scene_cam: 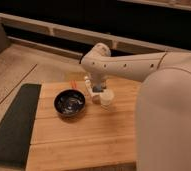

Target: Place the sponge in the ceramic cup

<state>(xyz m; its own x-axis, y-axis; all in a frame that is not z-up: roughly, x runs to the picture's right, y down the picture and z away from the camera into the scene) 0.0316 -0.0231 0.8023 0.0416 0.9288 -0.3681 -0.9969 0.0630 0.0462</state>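
Wood tabletop [89,137] in the camera view — the gripper [96,93] hangs raised, just left of the ceramic cup [107,99], fingers pinched narrow on the sponge [96,88], a blue-grey sliver beside the cup's rim. Dark bowl [70,104] sits further left — black mat [14,125] beyond it.

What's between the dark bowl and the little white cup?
In the camera view, the gripper hangs there, shut on the sponge, beside the ceramic cup; a white bottle lies between the cup and the dark bowl.
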